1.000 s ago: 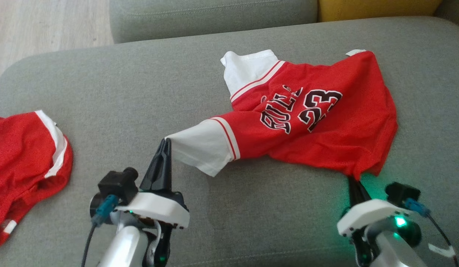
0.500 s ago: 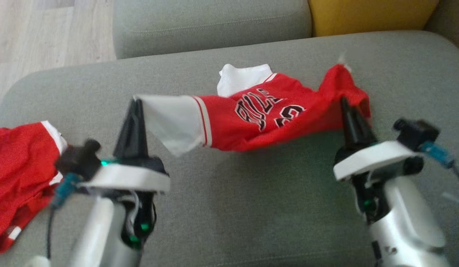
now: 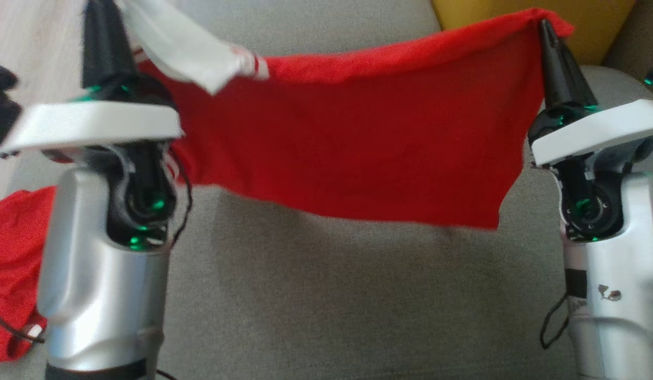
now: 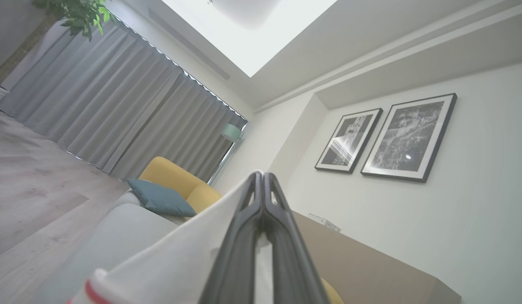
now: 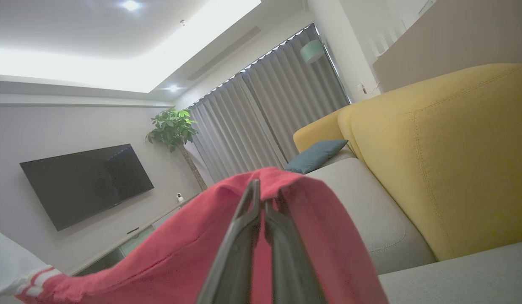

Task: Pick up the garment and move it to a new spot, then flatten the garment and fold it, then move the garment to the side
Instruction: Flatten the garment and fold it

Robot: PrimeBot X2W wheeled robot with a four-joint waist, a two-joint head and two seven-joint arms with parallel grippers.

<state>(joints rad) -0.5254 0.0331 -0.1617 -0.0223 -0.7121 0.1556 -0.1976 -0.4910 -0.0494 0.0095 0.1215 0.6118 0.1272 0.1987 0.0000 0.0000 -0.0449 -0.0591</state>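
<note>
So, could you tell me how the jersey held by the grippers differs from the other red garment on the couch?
The jersey hangs stretched above the couch between the shut left gripper and right gripper; the other red garment lies crumpled on it. The jersey shows a white striped sleeve; the other red garment, partly behind the left arm, looks mostly red. Both are red fabric.

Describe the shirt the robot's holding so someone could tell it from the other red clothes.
Look above the grey sofa seat. A red jersey with a white sleeve hangs stretched between the left gripper and right gripper, both shut on it. The other red garment lies crumpled on the seat, at the robot's left.
</note>
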